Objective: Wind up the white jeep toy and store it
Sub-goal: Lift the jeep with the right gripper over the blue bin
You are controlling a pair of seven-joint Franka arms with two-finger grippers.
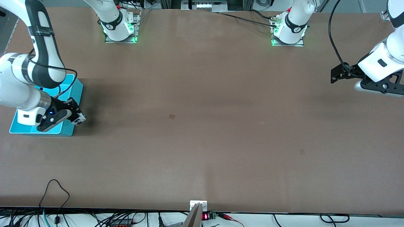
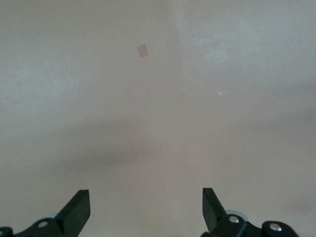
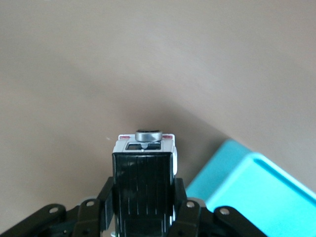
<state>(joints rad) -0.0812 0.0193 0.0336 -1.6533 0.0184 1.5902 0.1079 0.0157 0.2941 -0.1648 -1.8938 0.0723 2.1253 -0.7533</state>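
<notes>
The white jeep toy was a tiny boxy car with a black ribbed roof panel and a grey spare wheel at its end. It was clamped in the right gripper, in the air over the edge of the cyan bin.

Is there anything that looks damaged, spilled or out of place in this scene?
Nothing stands out. The right claw is shut on the white jeep toy, which looks whole, by the corner of the cyan bin. The left claw waits open over bare table.
</notes>
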